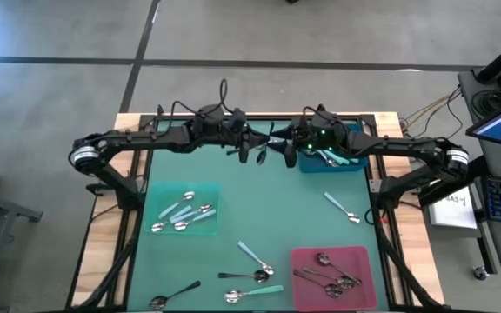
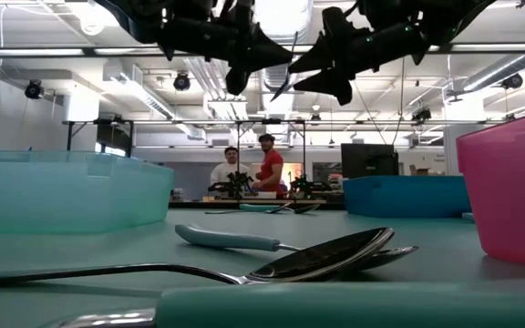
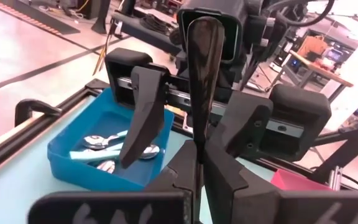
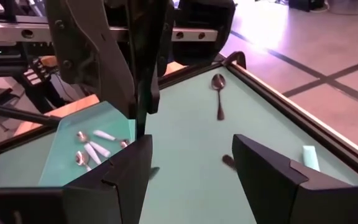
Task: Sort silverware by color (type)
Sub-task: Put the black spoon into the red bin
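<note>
My two grippers meet in the air over the far middle of the table. The left gripper (image 1: 252, 149) (image 3: 197, 168) is shut on a dark all-metal spoon (image 3: 201, 68), which stands upright across its fingertips, between the two grippers. The right gripper is open and faces it, with one finger (image 3: 143, 118) on each side of the spoon; I see no touch. In the right wrist view the spoon (image 4: 143, 81) stands close to one of that gripper's fingers. Other spoons lie in the trays and loose on the mat. My left gripper pinches the dark spoon's handle, partway along, between its two fingers. The fingers lie about level and point toward the table's right. The spoon stands upright across them, wide end down, lifted clear of the table.
A blue bin (image 1: 348, 165) with teal-handled spoons sits just below the right gripper. A pale teal tray (image 1: 207, 228) holds pale blue spoons, and a pink tray (image 1: 307, 261) holds dark ones. Loose spoons lie at right (image 1: 342, 207) and near the front edge (image 1: 255, 258) (image 1: 174, 294).
</note>
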Motion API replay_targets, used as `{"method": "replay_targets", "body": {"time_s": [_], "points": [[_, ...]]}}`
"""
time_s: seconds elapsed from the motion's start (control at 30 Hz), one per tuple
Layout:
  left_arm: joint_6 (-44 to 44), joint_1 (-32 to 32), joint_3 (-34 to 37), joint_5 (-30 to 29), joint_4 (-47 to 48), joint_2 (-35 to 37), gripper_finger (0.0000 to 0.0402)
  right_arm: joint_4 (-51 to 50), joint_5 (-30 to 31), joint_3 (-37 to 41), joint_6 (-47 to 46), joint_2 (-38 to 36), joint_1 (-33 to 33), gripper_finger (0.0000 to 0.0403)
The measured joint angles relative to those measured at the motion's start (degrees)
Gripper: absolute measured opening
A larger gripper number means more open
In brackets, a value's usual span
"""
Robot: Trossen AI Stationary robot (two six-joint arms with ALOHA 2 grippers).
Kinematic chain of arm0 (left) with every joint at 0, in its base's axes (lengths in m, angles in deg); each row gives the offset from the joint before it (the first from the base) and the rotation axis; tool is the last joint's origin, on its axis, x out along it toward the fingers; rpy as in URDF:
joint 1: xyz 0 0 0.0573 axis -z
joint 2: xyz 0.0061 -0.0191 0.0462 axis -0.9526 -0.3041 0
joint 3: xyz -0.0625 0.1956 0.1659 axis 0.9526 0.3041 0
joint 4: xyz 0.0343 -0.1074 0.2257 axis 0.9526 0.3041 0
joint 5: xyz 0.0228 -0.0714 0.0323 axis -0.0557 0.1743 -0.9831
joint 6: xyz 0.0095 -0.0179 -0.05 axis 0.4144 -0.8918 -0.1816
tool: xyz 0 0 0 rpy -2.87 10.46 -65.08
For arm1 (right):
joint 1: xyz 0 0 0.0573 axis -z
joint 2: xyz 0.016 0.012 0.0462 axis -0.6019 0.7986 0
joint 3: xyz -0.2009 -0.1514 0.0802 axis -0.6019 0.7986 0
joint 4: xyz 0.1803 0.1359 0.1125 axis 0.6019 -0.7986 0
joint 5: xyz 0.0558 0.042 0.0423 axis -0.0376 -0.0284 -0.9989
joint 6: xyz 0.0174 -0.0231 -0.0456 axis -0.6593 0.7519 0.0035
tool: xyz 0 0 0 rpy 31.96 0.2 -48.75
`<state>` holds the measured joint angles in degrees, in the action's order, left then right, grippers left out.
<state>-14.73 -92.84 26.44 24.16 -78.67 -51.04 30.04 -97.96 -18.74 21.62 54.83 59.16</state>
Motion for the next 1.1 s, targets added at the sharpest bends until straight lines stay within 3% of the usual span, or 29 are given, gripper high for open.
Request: {"method": "replay_targets", "body": {"time_s": [0.43, 0.97, 1.1], "points": [[0.4, -0.1, 0.0, -1.7, -0.1, 0.0, 0.0003, -2.0, -1.0, 0.0, 0.0, 0.0, -0.5, 0.0214], [-1.1, 0.6, 0.1, -1.2, -5.0, -2.4, 0.0, 4.2, -1.5, 0.0, 0.1, 0.0, -0.5, 0.0214], [-1.3, 0.6, 0.1, -1.1, -6.2, -2.6, 0.0, 4.3, -1.6, 0.0, 0.1, 0.0, -0.5, 0.0196]]}}
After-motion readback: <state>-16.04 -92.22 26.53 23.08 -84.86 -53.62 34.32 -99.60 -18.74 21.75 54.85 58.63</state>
